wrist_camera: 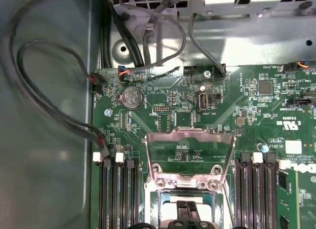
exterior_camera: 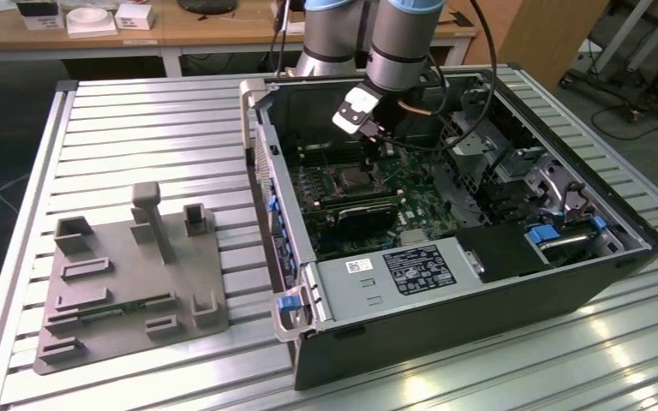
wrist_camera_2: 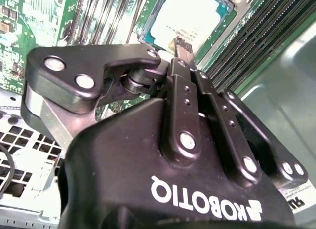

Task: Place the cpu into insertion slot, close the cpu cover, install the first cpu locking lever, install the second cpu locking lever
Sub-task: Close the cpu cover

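Observation:
The cpu [wrist_camera_2: 190,14], a flat square chip with a silvery top, lies in the insertion slot [wrist_camera: 151,202] on the green motherboard inside the open computer case [exterior_camera: 455,291]. My gripper [wrist_camera_2: 181,43] is shut with nothing between its fingers. Its tips sit right over the far part of the cpu; I cannot tell whether they touch it. The cpu cover [wrist_camera: 190,140], a silvery frame with a square window, stands swung open on its hinge beyond the slot. A thin wire lever [wrist_camera: 228,202] runs beside the slot. In the exterior view the gripper [exterior_camera: 370,158] reaches down over the slot [exterior_camera: 352,177].
Black memory slots [wrist_camera: 117,194] flank the socket on both sides [wrist_camera: 254,189]. Loose black cables [wrist_camera: 44,105] and a coin battery [wrist_camera: 132,96] lie beyond the cover. The case walls [exterior_camera: 263,171] enclose the board. A grey fixture plate [exterior_camera: 129,282] sits on the slatted table at the exterior view's left.

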Motion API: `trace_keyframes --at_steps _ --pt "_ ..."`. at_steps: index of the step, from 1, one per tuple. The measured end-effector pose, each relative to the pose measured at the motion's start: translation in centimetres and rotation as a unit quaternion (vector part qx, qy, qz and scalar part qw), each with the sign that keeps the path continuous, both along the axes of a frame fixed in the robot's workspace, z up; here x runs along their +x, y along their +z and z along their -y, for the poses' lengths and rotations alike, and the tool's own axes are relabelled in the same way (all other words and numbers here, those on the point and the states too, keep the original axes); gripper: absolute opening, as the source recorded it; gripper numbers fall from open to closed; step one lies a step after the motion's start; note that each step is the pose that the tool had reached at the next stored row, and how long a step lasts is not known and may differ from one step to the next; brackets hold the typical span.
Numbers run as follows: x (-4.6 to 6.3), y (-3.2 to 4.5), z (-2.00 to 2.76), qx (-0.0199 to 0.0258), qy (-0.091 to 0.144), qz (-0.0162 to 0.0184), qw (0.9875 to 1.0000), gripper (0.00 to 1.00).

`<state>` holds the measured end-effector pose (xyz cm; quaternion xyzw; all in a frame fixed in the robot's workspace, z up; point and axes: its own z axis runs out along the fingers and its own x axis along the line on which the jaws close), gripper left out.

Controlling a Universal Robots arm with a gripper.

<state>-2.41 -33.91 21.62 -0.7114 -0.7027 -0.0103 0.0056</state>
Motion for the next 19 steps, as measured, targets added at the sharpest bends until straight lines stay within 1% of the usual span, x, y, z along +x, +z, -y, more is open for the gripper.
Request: trace_keyframes --at_steps 4,6,10,12,19 --pt "0.0 0.82 0.00 0.0000 0.000 0.0000 1.0000 0.10" --pt "0.0 1.03 0.00 -0.0001 0.000 0.0000 1.0000 0.10" --pt "0.0 1.08 -0.01 0.0002 0.000 0.0001 1.0000 0.10" --pt "0.0 1.29 0.00 0.0000 0.000 0.0000 1.0000 0.10" --pt "0.0 1.30 0.00 0.0000 0.000 0.0000 1.0000 0.10"
